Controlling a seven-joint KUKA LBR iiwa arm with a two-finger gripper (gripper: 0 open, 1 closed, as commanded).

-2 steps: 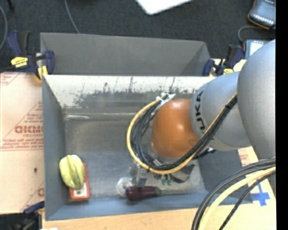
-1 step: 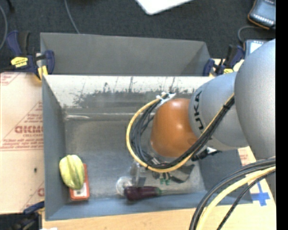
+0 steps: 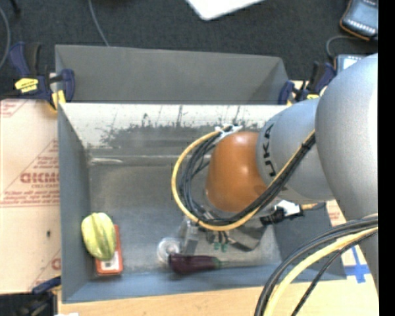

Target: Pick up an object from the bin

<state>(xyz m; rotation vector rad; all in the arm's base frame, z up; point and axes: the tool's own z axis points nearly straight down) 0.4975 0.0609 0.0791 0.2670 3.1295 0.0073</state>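
Note:
My gripper reaches down near the front wall of the bin, right of its middle, mostly hidden under the arm's orange cover. Just below it a dark purple, eggplant-shaped thing lies on its side along the front wall. A small clear rounded thing rests directly left of the gripper, touching or almost touching it. I cannot tell whether the gripper has hold of either one.
A yellow-green ribbed fruit shape lies in the front left corner, partly on top of a flat orange item with a white label. The arm and its cable loops cover the right half of the bin.

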